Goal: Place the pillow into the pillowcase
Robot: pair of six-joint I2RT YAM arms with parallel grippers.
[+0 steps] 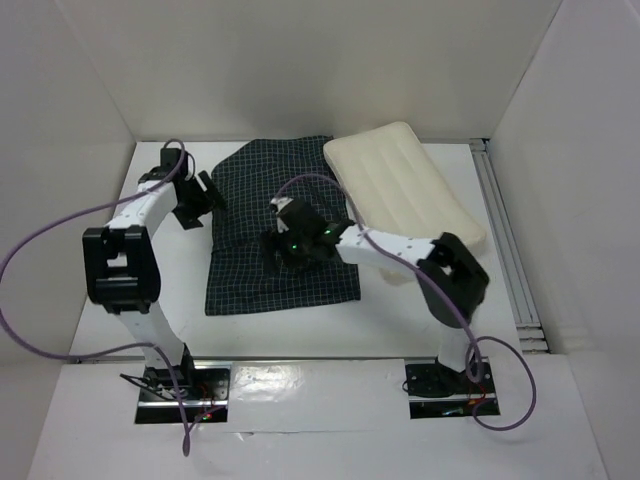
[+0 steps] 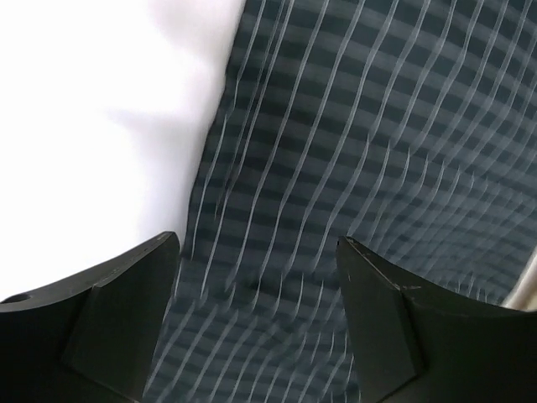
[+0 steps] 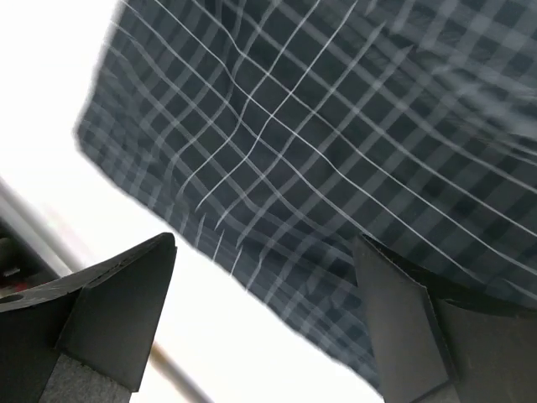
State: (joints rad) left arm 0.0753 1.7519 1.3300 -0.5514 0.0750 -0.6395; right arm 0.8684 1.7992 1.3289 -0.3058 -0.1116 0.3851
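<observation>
The pillowcase, dark with a fine white check, lies spread flat in the middle of the white table. The cream pillow rests at the back right, its near-left edge overlapping the pillowcase's right side. My left gripper hovers at the cloth's left edge. In the left wrist view this gripper stands open, with only the pillowcase seen beneath the gap. My right gripper hangs over the cloth's middle. In the right wrist view it is open too, above an edge of the pillowcase; nothing is held.
White walls close in the table on the left, back and right. A metal rail runs along the right side. Purple cables loop off both arms. The arm bases sit at the near edge.
</observation>
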